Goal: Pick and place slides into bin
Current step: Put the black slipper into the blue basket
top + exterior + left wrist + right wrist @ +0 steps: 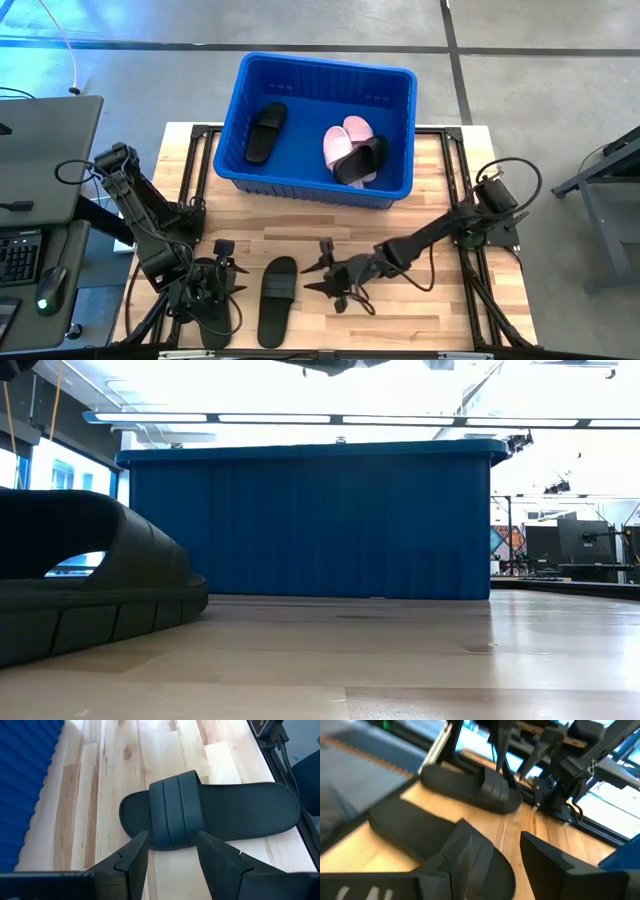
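Observation:
The blue bin point(318, 70) stands at the table's far middle. It holds one black slide point(266, 132), two pink slides point(345, 140) and a black slide point(361, 160) lying on them. Two black slides lie sole-down near the table's near edge: one point(213, 325) under my left gripper point(222, 275), one point(278, 300) beside my right gripper point(318, 277). My left gripper point(172, 852) is open above its slide point(215, 815), fingertips by the strap point(176, 810). My right gripper point(505, 855) is open just right of the middle slide point(415, 835).
The bin's near wall point(310, 525) stands across the table behind the slides. Bare wood lies between the bin and the two slides, and on the table's right half. The low view shows a black slide point(90, 580) close at its left. A desk with a keyboard stands left of the table.

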Robot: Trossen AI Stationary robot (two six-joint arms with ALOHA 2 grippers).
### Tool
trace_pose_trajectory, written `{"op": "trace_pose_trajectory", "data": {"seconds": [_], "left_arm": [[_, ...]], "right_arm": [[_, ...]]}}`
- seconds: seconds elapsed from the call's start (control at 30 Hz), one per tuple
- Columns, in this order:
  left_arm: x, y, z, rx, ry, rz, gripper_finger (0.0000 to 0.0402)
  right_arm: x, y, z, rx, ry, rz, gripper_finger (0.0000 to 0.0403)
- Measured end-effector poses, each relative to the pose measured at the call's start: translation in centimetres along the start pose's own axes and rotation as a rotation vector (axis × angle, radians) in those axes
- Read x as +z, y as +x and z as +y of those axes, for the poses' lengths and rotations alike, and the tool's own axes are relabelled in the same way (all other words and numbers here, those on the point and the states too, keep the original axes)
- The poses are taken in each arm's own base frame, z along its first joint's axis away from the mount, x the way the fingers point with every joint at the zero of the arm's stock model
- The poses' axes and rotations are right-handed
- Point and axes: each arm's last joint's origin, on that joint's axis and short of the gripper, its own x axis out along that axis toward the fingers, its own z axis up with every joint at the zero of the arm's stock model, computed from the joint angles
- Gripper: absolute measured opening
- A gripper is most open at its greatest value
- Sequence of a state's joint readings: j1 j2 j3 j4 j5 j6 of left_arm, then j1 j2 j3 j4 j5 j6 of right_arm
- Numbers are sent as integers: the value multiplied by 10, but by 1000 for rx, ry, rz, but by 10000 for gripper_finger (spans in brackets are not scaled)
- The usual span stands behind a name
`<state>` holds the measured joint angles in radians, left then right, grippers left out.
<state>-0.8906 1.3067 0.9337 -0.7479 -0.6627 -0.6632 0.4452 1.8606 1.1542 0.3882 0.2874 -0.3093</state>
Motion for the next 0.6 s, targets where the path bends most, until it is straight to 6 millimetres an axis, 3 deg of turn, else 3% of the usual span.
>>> {"op": "trace_pose_trajectory", "data": {"seconds": [0.2,0.37,0.6], "left_arm": [[0,0,0,-13,-48,10,156],[-3,-1,-5,-128,-110,109,156],[-19,0,-26,-247,-165,287,156]], "right_arm": [[-8,2,-8,-22,112,23,147],[-11,4,-16,-41,186,42,142],[-14,4,-15,-30,223,70,142]]}}
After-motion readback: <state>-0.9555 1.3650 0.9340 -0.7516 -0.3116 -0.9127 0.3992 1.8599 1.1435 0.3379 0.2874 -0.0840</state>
